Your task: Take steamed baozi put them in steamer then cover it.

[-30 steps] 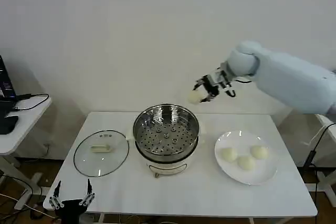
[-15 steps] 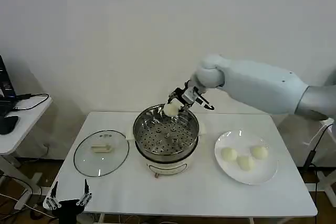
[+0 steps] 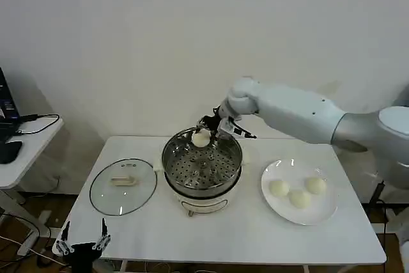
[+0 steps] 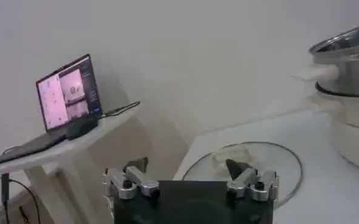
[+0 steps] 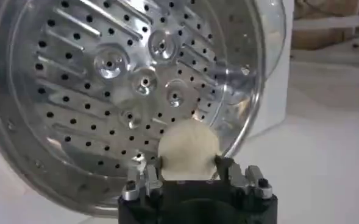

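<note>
My right gripper (image 3: 204,131) is shut on a pale baozi (image 3: 200,137) and holds it over the far rim of the steamer (image 3: 202,187). From the right wrist, the baozi (image 5: 188,151) sits between the fingers above the perforated tray (image 5: 106,91). Three more baozi (image 3: 298,192) lie on the white plate (image 3: 326,212) right of the steamer. The glass cover (image 3: 123,186) lies flat on the table left of the steamer, seen too from the left wrist as the cover (image 4: 243,164). My left gripper (image 3: 82,238) waits open at the table's front left corner.
A side table (image 3: 22,148) with a laptop (image 4: 66,97) and cables stands to the left. The white table (image 3: 223,234) has free room in front of the steamer. A wall runs close behind.
My right arm carried the baozi leftward and down, from above and behind the steamer to just over its far rim. The left gripper sank slightly.
</note>
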Available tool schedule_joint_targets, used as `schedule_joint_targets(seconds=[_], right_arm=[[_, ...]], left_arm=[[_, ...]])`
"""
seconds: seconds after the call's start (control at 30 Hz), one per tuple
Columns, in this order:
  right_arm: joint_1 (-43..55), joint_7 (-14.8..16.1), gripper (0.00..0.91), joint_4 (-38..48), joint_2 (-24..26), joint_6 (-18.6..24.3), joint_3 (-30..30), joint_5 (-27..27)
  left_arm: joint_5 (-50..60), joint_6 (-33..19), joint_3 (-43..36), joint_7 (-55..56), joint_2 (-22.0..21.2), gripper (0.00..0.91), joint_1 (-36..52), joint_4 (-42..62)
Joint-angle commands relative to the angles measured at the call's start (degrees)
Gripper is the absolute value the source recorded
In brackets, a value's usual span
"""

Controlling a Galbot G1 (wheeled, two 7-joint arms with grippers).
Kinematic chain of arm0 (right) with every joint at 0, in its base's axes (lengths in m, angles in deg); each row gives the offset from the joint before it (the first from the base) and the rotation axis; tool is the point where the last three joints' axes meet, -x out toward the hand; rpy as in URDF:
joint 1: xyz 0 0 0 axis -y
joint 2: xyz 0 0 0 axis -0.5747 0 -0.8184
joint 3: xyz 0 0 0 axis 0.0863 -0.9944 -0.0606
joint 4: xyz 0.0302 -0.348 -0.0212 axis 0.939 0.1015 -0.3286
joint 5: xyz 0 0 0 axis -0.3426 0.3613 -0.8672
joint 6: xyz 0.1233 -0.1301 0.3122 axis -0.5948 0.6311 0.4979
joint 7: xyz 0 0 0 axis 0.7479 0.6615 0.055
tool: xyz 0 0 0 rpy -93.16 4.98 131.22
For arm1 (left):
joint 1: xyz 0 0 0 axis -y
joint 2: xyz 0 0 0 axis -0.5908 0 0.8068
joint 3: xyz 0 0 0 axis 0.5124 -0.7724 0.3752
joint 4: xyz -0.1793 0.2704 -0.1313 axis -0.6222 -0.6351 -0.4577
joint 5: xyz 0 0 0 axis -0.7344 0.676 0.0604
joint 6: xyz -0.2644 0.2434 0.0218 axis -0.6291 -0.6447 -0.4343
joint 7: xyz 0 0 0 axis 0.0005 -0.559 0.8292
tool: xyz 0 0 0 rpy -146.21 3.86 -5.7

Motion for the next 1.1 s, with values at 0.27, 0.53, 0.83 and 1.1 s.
schedule_joint_targets(seconds=[0.27,0.53,0.83,1.1], right_arm=[[-4.4,-2.8,0.605,6.6,-3.1,5.8,1.4,11.2],[-4.8,-3.8,0.605,8.5,-4.8,6.8,2.2,12.2],[-5.2,-4.3,0.605,10.3,-6.3,7.6,2.7,12.9],[-5.5,-4.6,0.605,10.3,-6.2,8.0,2.8,12.9]], left_arm=[[-0.1,0.0,0.0,-0.1,0.1,0.907,0.0,0.1],[-0.1,0.0,-0.1,0.0,0.0,0.907,0.1,0.1],[-0.1,0.0,-0.1,0.0,0.0,0.907,0.2,0.0],[0.0,0.1,-0.1,0.0,-0.1,0.907,0.2,-0.1]])
